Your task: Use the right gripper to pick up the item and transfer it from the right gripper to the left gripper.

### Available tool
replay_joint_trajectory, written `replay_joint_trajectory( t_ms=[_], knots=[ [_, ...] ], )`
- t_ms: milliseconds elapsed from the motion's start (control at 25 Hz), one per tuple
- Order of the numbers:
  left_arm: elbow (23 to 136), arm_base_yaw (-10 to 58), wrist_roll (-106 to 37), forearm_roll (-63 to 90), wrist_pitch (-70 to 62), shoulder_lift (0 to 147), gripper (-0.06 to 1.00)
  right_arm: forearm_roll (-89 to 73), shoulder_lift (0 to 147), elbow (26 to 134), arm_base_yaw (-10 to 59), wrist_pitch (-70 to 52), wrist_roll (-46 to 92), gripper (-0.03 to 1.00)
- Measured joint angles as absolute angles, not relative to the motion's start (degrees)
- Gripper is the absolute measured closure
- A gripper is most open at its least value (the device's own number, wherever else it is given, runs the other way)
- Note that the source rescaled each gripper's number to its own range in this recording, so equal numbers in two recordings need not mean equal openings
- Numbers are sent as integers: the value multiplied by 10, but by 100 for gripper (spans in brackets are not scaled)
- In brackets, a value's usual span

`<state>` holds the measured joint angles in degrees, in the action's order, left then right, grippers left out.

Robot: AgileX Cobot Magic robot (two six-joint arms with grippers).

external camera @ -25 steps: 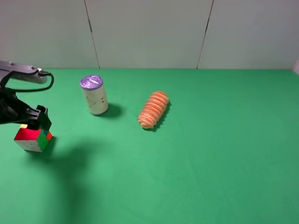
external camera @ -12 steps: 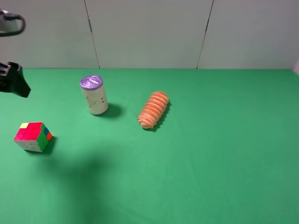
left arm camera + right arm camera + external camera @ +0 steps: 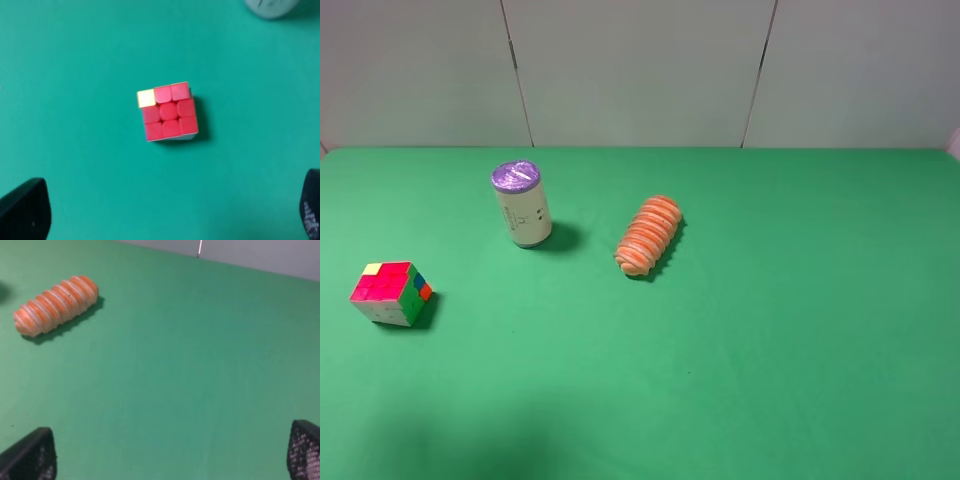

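Observation:
The puzzle cube [image 3: 390, 293] sits alone on the green table at the far left, red face up with one yellow corner square. In the left wrist view the cube [image 3: 167, 111] lies on the cloth well away from the left gripper [image 3: 169, 212], which is open and empty, with only its two black fingertips [image 3: 25, 210] showing. The right gripper [image 3: 167, 455] is open and empty, with its fingertips [image 3: 305, 450] spread wide over bare green cloth. Neither gripper nor arm shows in the exterior high view.
A purple-lidded can [image 3: 521, 204] stands upright at the back left; its edge shows in the left wrist view [image 3: 272, 5]. A ribbed orange roll [image 3: 649, 235] lies near the middle, also in the right wrist view [image 3: 55, 305]. A grey wall borders the table's far edge.
The left arm, which was right at the cube one second ago, rose away to the left and has left the exterior view. The cube stays on the table.

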<state>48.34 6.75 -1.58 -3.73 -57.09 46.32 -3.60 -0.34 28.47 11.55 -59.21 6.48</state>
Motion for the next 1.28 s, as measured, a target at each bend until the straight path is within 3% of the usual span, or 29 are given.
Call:
replay_joint_trajectory(
  t_ms=[720, 1280],
  knots=[
    [314, 67, -14, 0, -633, 52, -5, -36, -3, 285, 116, -592, 65, -3],
    [284, 67, -12, 9, -610, -4, 2, -36, -3, 285, 116, -592, 65, -3]
  ],
)
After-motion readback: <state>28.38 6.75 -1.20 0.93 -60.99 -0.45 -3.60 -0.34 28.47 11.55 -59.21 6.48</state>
